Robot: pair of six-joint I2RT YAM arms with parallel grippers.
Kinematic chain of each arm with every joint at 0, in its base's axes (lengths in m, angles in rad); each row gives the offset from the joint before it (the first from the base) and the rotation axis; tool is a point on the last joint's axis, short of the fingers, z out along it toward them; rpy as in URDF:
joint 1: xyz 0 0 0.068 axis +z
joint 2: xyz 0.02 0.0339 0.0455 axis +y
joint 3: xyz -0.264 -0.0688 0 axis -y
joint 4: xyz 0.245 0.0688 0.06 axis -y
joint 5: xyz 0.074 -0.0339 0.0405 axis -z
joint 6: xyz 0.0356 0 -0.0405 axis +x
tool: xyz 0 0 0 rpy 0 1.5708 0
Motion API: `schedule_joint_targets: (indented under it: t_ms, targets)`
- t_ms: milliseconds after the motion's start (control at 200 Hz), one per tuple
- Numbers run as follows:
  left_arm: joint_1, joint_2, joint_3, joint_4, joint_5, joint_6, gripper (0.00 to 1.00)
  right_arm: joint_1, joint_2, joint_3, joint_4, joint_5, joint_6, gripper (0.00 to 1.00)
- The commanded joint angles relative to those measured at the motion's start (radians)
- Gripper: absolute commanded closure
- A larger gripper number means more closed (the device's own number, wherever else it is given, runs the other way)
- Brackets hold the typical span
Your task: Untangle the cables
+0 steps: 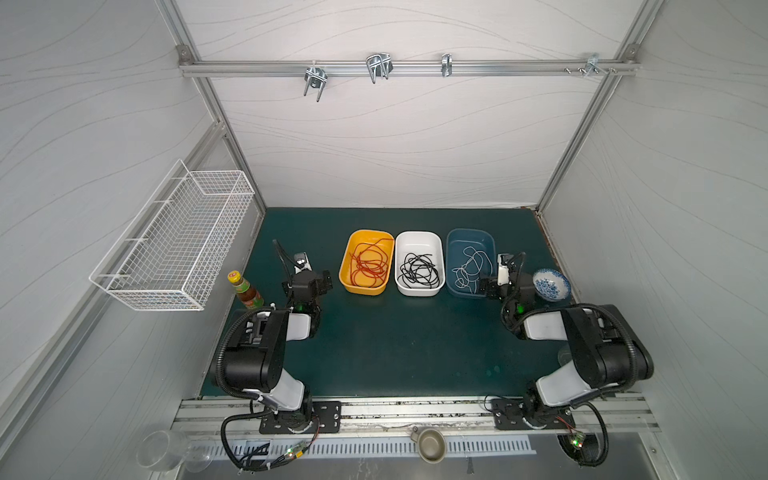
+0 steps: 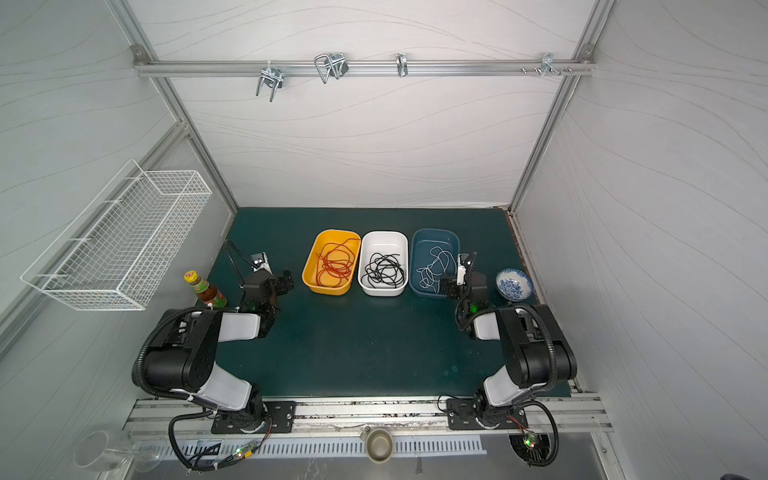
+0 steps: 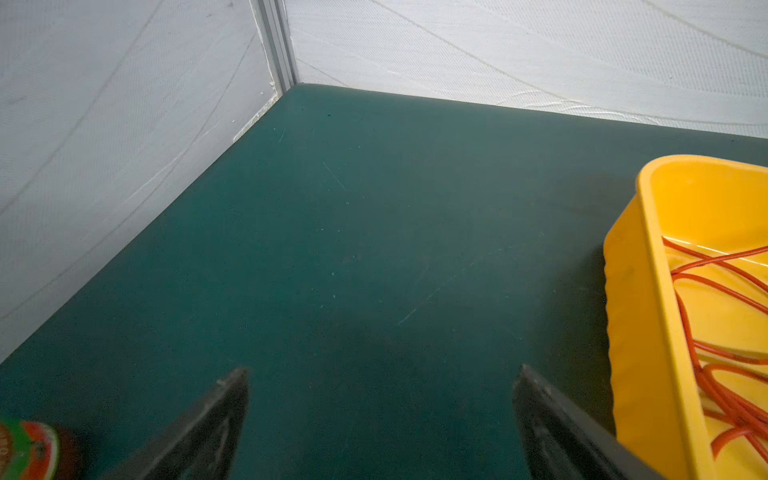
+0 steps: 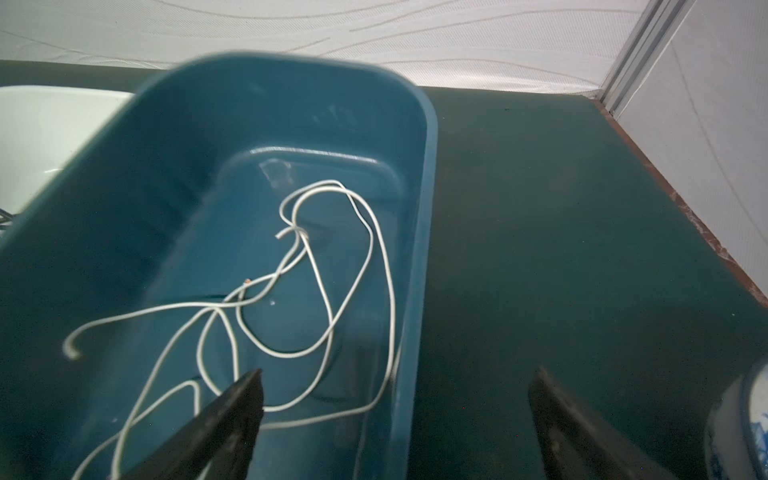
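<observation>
Cables [image 2: 334,264] look already parted by colour, so little seems left. Beside the left gripper [image 3: 380,374], jaws wide apart and empty over the mat [image 1: 415,340], the red cable [image 1: 370,266] loops in the yellow bin [image 1: 371,232], the black cable [image 1: 417,270] in the white bin [image 1: 417,233], and the white cable [image 4: 299,232] in the blue bin [image 1: 470,230]. The right gripper [image 4: 399,374], likewise spread and holding nothing, hangs astride that bin's side wall; each cable's own loose coils may want straightening.

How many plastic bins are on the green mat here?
3, side by side: yellow bin at left with the red cable, white bin in the middle with the black cable, blue bin at right with the white cable. None seems hidden.
</observation>
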Motion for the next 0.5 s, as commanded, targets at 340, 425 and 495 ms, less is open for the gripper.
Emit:
schedule_joint_targets:
  t_ms: [340, 425, 495]
  targets:
    - [0.003, 0.007, 0.001, 0.053, 0.004, 0.002, 0.00, -0.047, 0.006, -0.051, 0.145, 0.073, 0.073, 0.01]
    - [0.003, 0.007, 0.001, 0.052, 0.006, 0.000, 0.00, -0.058, 0.002, -0.036, 0.105, -0.008, 0.055, 0.01]
    - [0.003, 0.008, 0.001, 0.052, 0.004, 0.001, 0.00, -0.061, 0.006, -0.032, 0.111, -0.069, 0.034, 0.01]
